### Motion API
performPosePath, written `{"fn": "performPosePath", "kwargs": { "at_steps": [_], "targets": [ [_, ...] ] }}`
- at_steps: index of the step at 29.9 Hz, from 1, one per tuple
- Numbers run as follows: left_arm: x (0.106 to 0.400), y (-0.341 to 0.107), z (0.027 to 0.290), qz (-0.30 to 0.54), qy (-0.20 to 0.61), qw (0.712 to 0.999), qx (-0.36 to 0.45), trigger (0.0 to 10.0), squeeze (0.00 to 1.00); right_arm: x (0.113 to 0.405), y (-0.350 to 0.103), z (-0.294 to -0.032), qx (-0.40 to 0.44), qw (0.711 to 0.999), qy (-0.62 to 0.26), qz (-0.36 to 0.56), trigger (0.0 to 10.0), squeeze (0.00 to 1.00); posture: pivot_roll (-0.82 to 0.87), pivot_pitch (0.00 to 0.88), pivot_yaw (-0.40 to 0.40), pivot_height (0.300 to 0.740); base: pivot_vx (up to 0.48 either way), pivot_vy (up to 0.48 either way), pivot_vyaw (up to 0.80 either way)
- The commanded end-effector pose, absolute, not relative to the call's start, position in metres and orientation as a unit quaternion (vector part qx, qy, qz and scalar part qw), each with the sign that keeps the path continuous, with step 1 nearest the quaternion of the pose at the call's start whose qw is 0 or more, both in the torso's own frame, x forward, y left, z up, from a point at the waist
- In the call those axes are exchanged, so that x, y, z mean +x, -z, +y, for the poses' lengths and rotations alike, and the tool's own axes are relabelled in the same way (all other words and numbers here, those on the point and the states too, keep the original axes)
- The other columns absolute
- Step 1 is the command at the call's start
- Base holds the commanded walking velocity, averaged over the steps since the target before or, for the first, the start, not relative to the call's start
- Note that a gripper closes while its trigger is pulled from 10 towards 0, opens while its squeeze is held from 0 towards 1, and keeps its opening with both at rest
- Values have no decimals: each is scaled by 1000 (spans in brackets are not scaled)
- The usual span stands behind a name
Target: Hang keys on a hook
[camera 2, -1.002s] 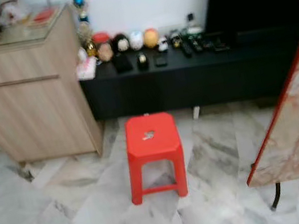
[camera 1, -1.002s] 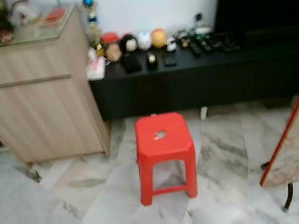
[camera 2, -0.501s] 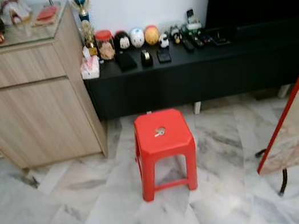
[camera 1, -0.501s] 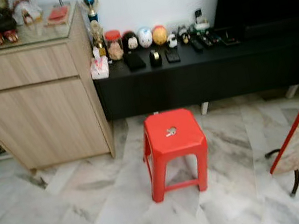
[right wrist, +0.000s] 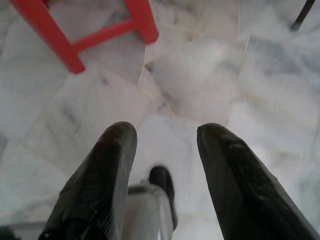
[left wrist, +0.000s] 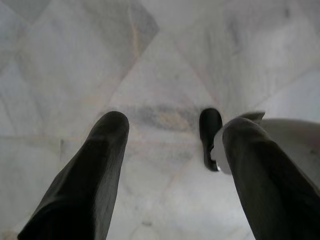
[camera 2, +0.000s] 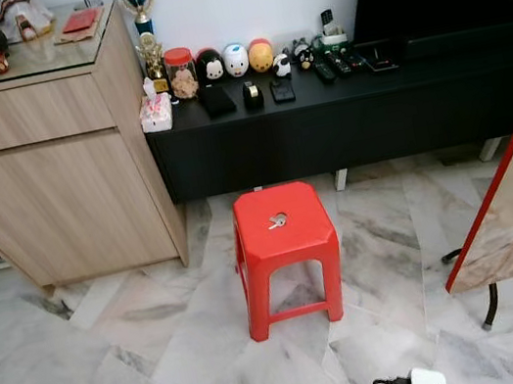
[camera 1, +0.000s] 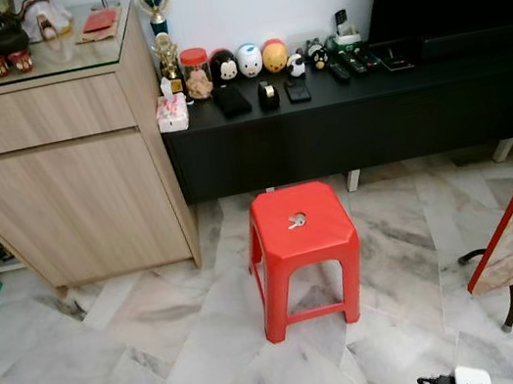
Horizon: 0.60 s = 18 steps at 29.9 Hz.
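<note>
Both my left tool (left wrist: pixel 170 165) and right tool (right wrist: pixel 165 165) hang open. I'd approach squarely, taking the keys (camera 1: pixel 295 221) from the red stool (camera 1: pixel 303 248) top's centre.

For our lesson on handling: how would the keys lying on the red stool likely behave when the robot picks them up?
The keys look small, flat and metallic, so probably light but hard to pinch off the red stool. If they hang on a ring, they would likely dangle and swing. The stool's smooth plastic top suggests that they may slide when nudged.
</note>
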<state>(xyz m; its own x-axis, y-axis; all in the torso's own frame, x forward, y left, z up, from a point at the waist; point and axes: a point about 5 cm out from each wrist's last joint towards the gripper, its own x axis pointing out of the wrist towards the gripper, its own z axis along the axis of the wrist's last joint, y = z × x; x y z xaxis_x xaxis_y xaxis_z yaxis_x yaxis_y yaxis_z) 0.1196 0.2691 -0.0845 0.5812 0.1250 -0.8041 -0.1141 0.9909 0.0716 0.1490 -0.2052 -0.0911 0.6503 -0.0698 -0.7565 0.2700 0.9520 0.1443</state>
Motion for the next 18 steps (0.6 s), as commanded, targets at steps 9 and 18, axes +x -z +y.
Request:
{"fn": "performPosePath", "kwargs": {
  "at_steps": [9,18],
  "targets": [
    [135,82,263,437,-70,897,2,10000,0,169,79,-217,111,920,111,359,10000,0,-41,0,-27,740,0,0,0],
    [141,82,259,442,-61,895,4,10000,0,255,9,-215,65,987,71,131,10000,0,-55,0,-30,740,0,0,0]
  ]
}}
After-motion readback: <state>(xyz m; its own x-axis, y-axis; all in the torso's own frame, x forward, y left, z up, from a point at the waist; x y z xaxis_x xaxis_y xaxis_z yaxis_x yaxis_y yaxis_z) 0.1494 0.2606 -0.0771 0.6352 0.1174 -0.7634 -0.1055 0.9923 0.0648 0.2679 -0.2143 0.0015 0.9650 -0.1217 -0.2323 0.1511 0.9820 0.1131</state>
